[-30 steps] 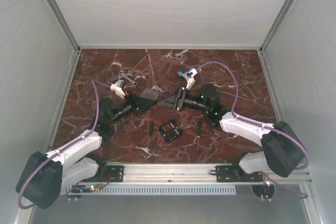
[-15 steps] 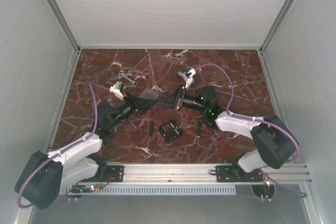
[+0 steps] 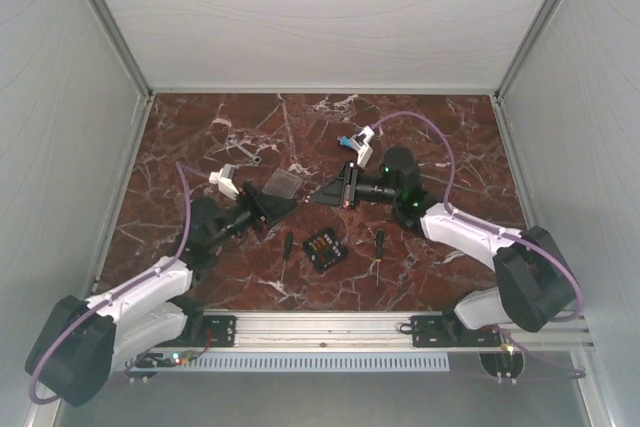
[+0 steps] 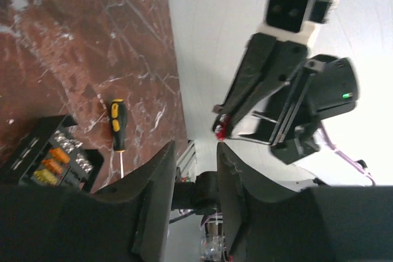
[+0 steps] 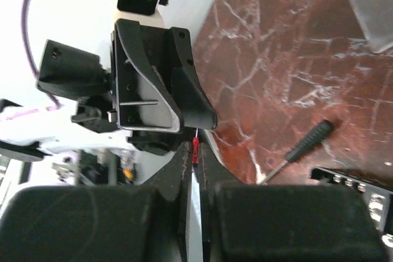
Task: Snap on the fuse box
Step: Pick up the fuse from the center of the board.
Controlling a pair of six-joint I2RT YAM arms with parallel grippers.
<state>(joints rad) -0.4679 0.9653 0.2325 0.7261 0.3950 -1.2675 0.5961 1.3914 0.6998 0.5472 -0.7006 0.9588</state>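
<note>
Top external, set against a second ago: passed a tiny red piece [image 5: 194,149], likely a fuse, across in mid-air. Parted the left fingers [image 3: 288,205] narrowly, empty, and drew them back; pinched the right fingers [image 3: 322,197] shut on it. Held both arms well above the table and outstretched, tips facing, just apart. Left the black square plastic fuse-box tray [image 3: 323,246] uncovered on the red marble table [image 3: 450,147], its clear square plastic lid [image 3: 283,183] lying apart, so no snapping on yet.

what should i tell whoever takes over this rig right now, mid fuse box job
Left gripper: open, nothing in it.
Right gripper: shut on a small red piece, probably a fuse, pointing at the left gripper.
Fuse box tray: on the table near the front, between two screwdrivers, uncovered.
Clear lid: flat on the table behind the tray, apart from it.
Done: nothing snapped on.
Left: deal with the red piece, set the lid on the tray, press it shut.
</note>
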